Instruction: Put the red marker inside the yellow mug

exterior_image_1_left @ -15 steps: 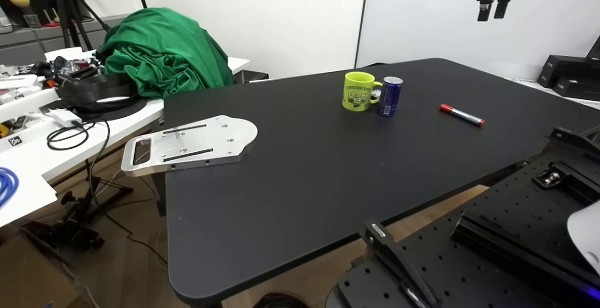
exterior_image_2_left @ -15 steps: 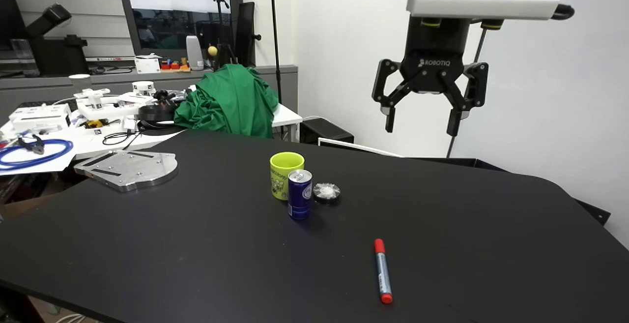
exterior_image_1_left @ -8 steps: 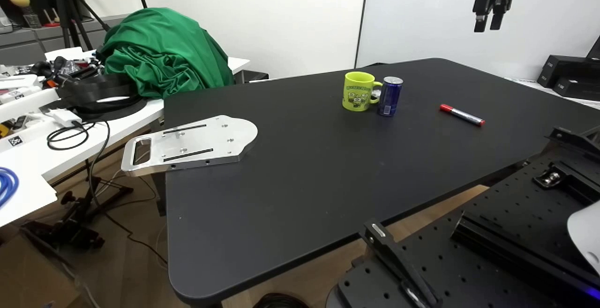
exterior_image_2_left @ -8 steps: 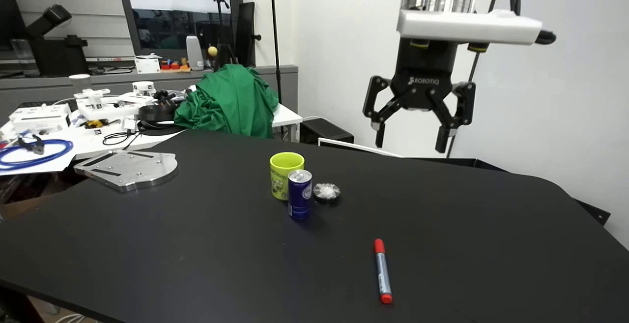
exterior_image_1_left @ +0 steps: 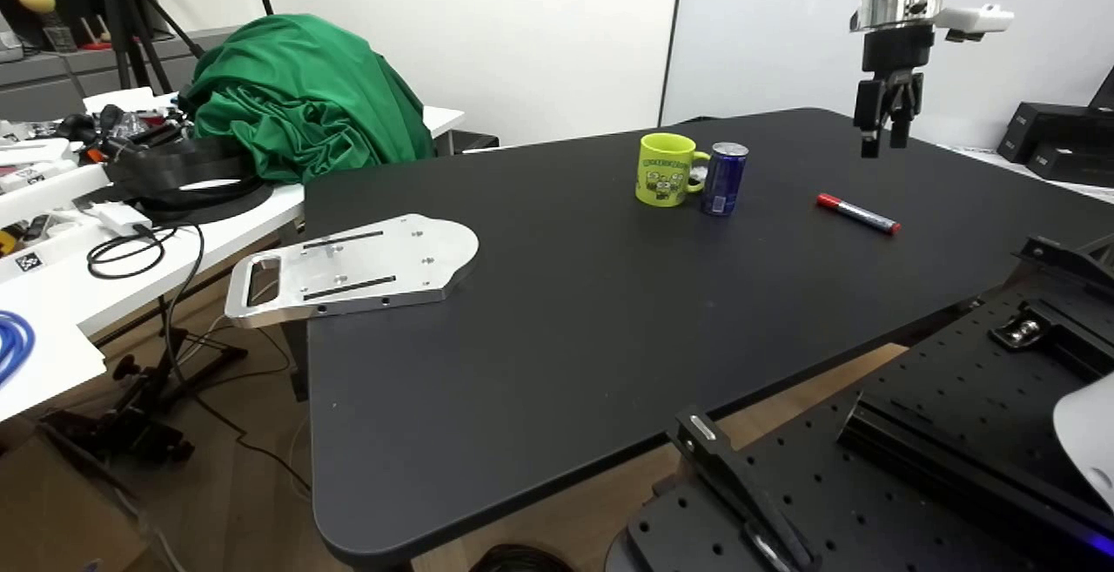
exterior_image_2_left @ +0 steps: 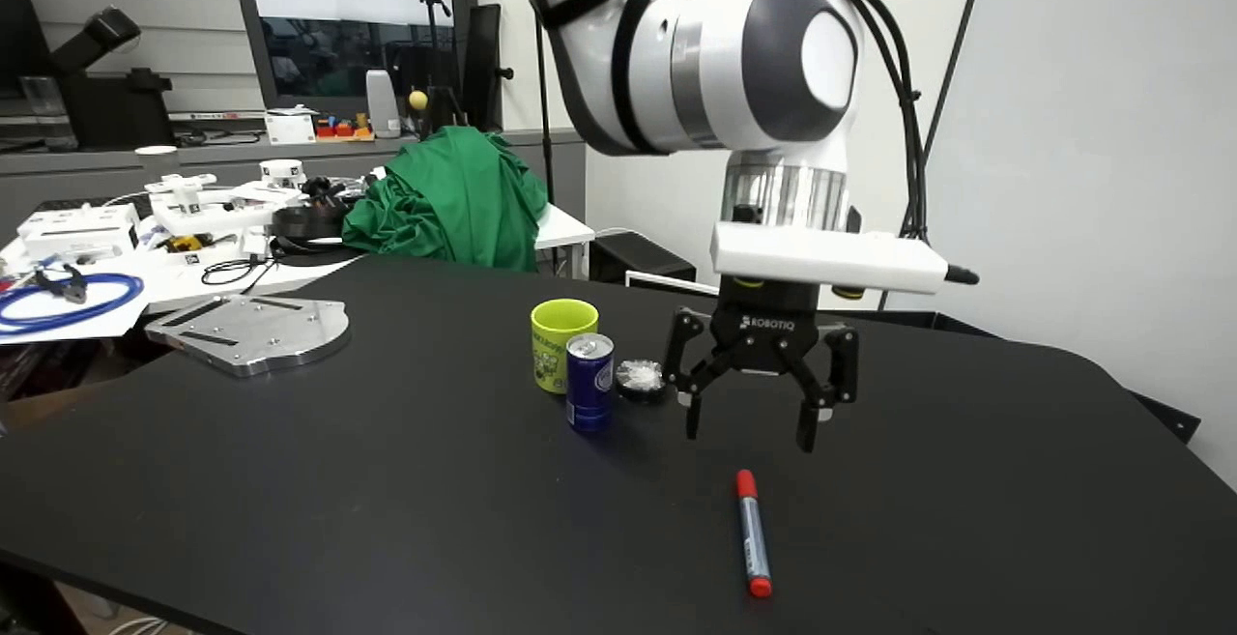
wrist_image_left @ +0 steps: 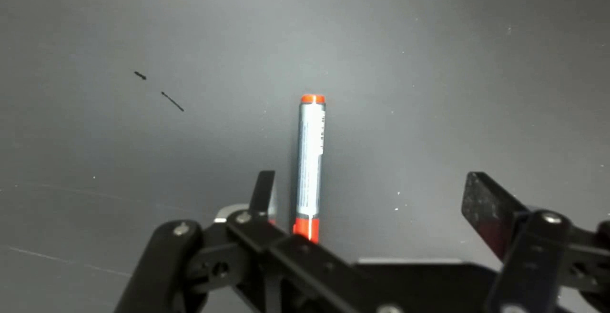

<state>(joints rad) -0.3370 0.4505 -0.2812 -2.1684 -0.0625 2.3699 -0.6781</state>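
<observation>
The red marker (exterior_image_1_left: 859, 213) lies flat on the black table in both exterior views (exterior_image_2_left: 753, 533). It has a grey-white barrel and red ends. The yellow mug (exterior_image_1_left: 663, 173) stands upright, farther back, with a printed mark on its side; in an exterior view the blue can partly covers it (exterior_image_2_left: 548, 355). My gripper (exterior_image_2_left: 749, 439) is open and empty, above the table near the marker, pointing down (exterior_image_1_left: 883, 145). In the wrist view the marker (wrist_image_left: 311, 156) shows between the open fingers of the gripper (wrist_image_left: 369, 184), nearer the left finger. The gripper's linkage hides part of its red cap.
A blue can (exterior_image_1_left: 724, 180) stands close beside the mug on the gripper's side (exterior_image_2_left: 589, 389). A low black round object with a clear top (exterior_image_2_left: 643, 379) lies by the can. A silver metal plate (exterior_image_1_left: 374, 263) lies at the table's left side, partly over its edge.
My gripper has come down a long way and moved left in both exterior views, towards the marker, staying open. The marker, mug and can have not moved.
</observation>
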